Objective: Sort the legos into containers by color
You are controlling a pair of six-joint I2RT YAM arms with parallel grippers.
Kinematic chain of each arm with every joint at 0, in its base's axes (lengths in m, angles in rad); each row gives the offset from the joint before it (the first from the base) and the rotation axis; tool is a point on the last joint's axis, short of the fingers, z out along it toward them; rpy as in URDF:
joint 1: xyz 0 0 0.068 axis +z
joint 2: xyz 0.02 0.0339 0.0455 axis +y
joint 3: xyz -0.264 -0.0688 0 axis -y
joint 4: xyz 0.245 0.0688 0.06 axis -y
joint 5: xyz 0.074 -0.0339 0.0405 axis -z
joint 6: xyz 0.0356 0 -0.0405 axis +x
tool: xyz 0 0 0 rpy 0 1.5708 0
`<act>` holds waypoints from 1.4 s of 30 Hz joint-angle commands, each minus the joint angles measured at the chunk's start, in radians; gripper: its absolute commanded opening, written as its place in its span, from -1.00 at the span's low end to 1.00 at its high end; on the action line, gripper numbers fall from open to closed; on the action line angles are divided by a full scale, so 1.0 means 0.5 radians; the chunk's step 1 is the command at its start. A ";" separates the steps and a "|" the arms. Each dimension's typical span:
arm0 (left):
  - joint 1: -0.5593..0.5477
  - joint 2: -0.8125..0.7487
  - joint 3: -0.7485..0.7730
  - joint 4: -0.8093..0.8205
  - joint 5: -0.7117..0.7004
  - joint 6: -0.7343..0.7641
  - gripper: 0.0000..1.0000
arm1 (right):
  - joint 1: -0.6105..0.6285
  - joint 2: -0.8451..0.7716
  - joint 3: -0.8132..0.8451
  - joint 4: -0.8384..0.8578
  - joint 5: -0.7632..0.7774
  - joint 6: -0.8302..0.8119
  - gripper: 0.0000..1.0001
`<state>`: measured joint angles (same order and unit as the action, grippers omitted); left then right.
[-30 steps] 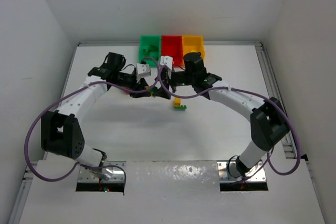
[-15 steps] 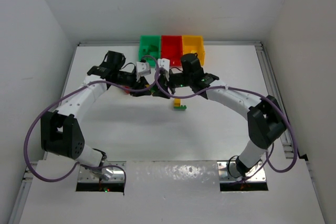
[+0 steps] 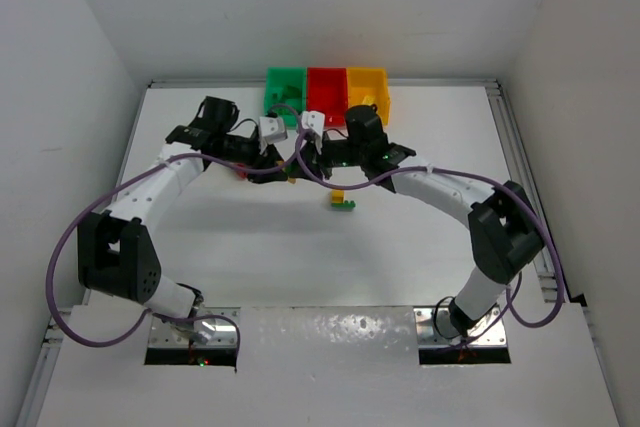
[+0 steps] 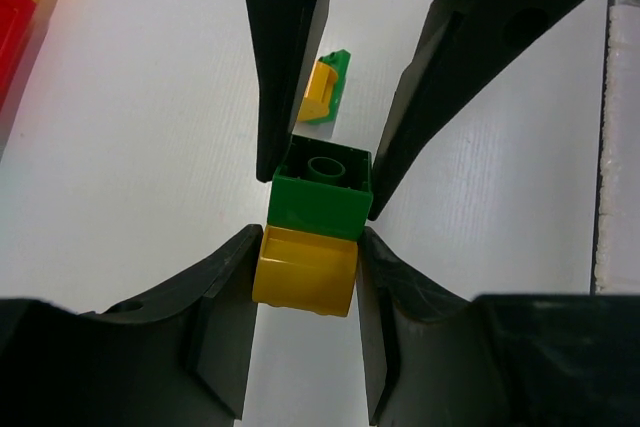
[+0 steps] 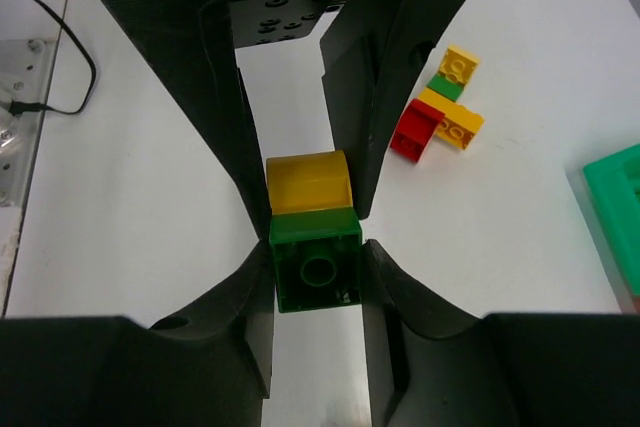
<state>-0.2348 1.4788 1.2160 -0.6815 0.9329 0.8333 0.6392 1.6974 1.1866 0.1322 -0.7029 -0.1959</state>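
Two joined bricks are pinched between both tools near the middle of the top view, a little below the row of bins. The left gripper [image 4: 308, 247] is closed narrow on the yellow brick [image 4: 305, 277], a finger pressed against each side. The right gripper [image 5: 318, 252] clamps the green brick [image 5: 318, 269] in the same way. The bricks meet face to face, and the two grippers point at each other tip to tip.

At the top edge of the white table [image 3: 220, 247] the green bin [image 3: 284, 89], red bin [image 3: 326, 87] and yellow bin [image 3: 367, 87] stand side by side, touching. A loose yellow-and-green pair [image 3: 343, 200] lies on the table just below and right of the grippers. In the right wrist view a small cluster of bricks [image 5: 440, 107], red, yellow and green, lies at upper right, near the green bin at the right edge of that frame
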 commanded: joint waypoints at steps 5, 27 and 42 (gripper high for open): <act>0.037 -0.052 -0.146 0.145 -0.251 -0.114 -1.00 | -0.078 -0.100 -0.167 0.530 0.163 0.317 -1.00; 0.233 -0.344 -0.431 0.679 -1.000 -1.151 -1.00 | -0.205 1.931 2.278 0.877 1.641 1.386 -1.00; 0.264 -0.328 -0.514 0.814 -0.961 -1.127 -1.00 | -0.177 2.002 2.256 0.822 1.574 1.297 0.09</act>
<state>-0.1112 1.3293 0.9604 -0.3241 0.4370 0.2783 0.5453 2.7464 2.2932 0.4923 0.0639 0.4702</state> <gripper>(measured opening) 0.353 0.512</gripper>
